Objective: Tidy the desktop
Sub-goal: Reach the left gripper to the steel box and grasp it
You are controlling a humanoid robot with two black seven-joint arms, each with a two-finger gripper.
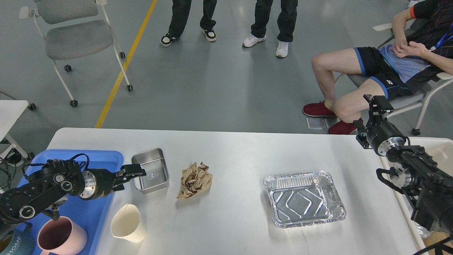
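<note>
The white desktop [240, 152] holds a square steel tin [152, 175], a crumpled brown paper [194, 180], an empty foil tray [304, 198] and a cream paper cup [127, 223] standing upright. My left gripper [130, 179] reaches in over the blue tray [102, 157]. It is open and empty, with its upper finger [136, 170] at the tin's left rim. My right gripper [376, 104] hangs beyond the table's far right corner, pointing away; its fingers cannot be told apart.
A pink mug [60, 235] and a dark teal mug [16, 244] stand in the blue tray's near end. A white bin [440, 148] is beside the table's right edge. A seated person [389, 67], two standing people and a grey chair [76, 37] are beyond the table.
</note>
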